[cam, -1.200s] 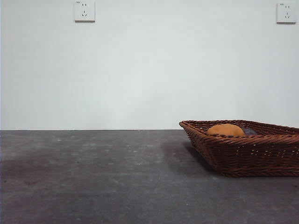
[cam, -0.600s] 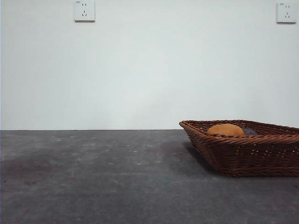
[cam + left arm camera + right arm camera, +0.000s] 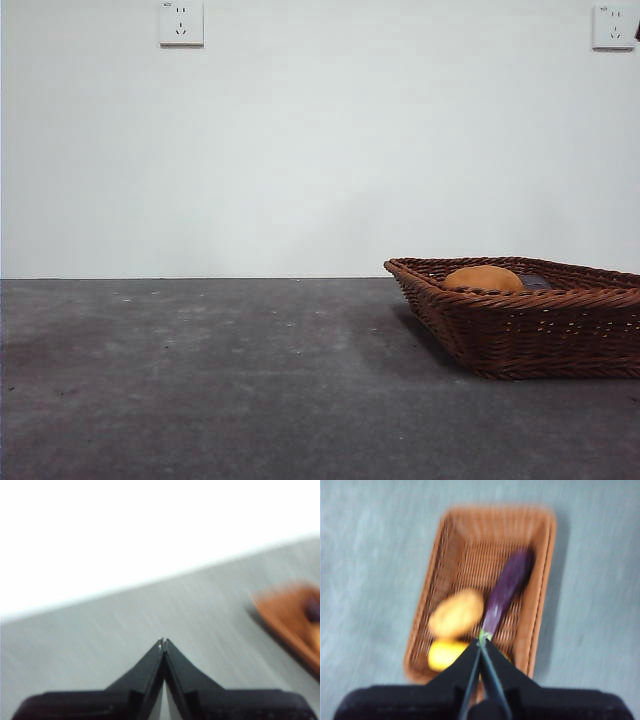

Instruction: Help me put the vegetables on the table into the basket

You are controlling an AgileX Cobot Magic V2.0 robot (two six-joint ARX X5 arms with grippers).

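The brown wicker basket (image 3: 520,330) stands on the dark grey table (image 3: 200,380) at the right. The orange-brown potato (image 3: 483,279) shows above its rim, with a dark bit of the eggplant (image 3: 536,282) behind it. In the right wrist view the basket (image 3: 547,580) holds the purple eggplant (image 3: 507,590), the potato (image 3: 456,613) and the yellow corn (image 3: 442,654). My right gripper (image 3: 481,642) is shut and empty, high above the basket's near end. My left gripper (image 3: 163,641) is shut and empty above bare table, with the basket (image 3: 287,615) off to one side.
A white wall with two sockets (image 3: 181,23) rises behind the table. The basket runs past the right edge of the front view. A small black tip (image 3: 637,30) shows at the top right edge of the front view.
A small black tip has come into the front view at the top right edge. The basket and the vegetables have not moved.
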